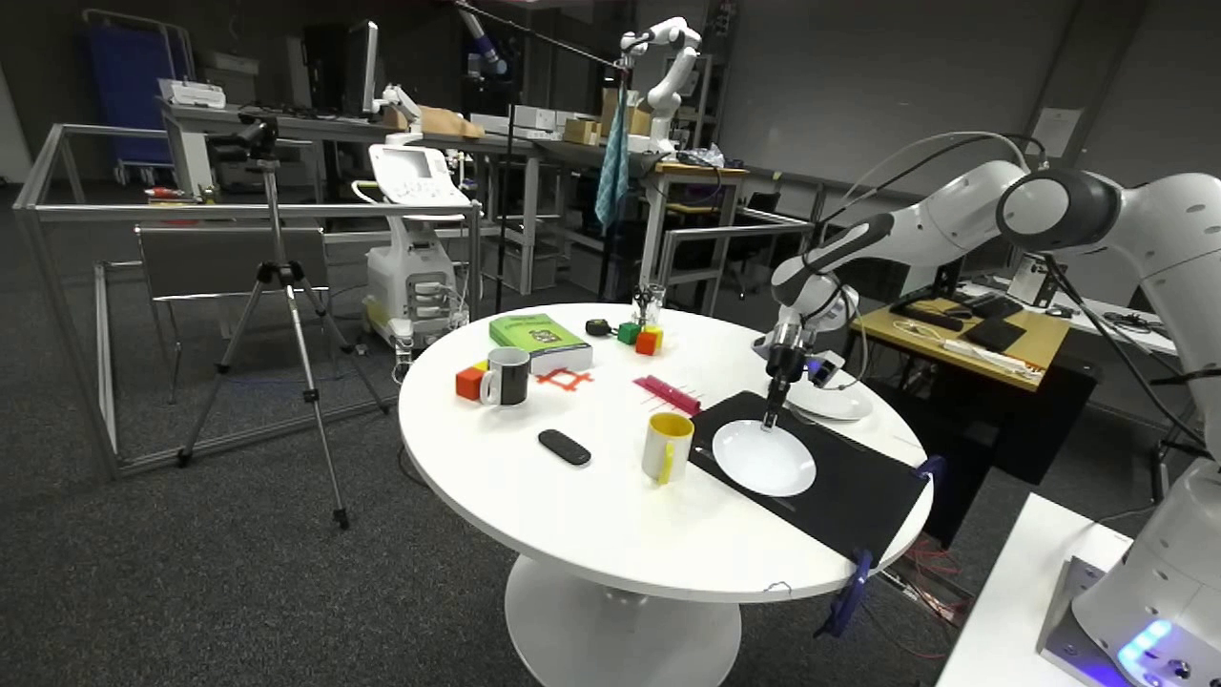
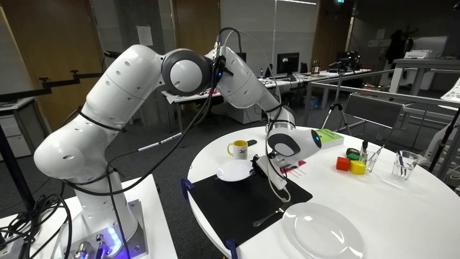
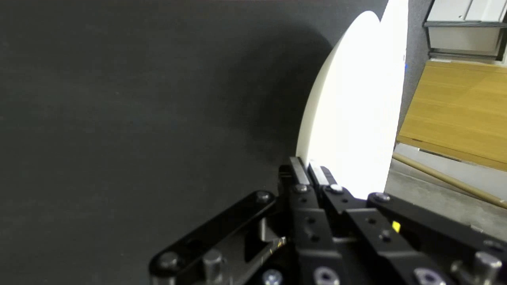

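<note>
Black mat (image 1: 852, 477), white plate (image 1: 763, 460) facing upward, rim pinched in tool (image 3: 308, 170)

Robotics lab, slight office feel: big robot arm (image 2: 125, 82) beside a round surface (image 1: 601, 496), second white arm (image 1: 672, 81) at the back, tripod (image 1: 279, 272), medical-looking console (image 1: 415, 277) with a tilted screen panel (image 1: 420, 176) and metal railing (image 1: 114, 213) all say lab; monitor (image 2: 288, 64), carpeted floor (image 1: 238, 592) and posted paper sheet (image 2: 145, 35) give the office side.

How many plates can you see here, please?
2: a white plate, held at its rim by the gripper over the black mat, and a second plate lying on the table beside the mat. No others show.
</note>
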Controlling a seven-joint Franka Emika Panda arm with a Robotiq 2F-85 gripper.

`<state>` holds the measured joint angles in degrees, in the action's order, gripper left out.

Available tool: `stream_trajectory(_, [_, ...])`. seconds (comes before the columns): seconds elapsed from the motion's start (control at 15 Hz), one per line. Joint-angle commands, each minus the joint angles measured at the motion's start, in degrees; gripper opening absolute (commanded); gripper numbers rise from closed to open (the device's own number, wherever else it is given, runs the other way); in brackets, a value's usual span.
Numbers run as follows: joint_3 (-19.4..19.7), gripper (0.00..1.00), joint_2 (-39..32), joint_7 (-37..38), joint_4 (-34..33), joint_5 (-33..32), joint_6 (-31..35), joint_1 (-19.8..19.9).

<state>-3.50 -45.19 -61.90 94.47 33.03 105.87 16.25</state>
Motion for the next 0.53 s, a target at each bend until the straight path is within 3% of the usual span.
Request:
stream_trajectory(0.0, [-1.44, 0.01, 5.11, 2.30, 5.71, 0.74, 3.30, -1.95])
stream_trajectory(0.47, [-2.65, 0.01, 4.70, 6.15, 4.85, 0.74, 3.07, -4.19])
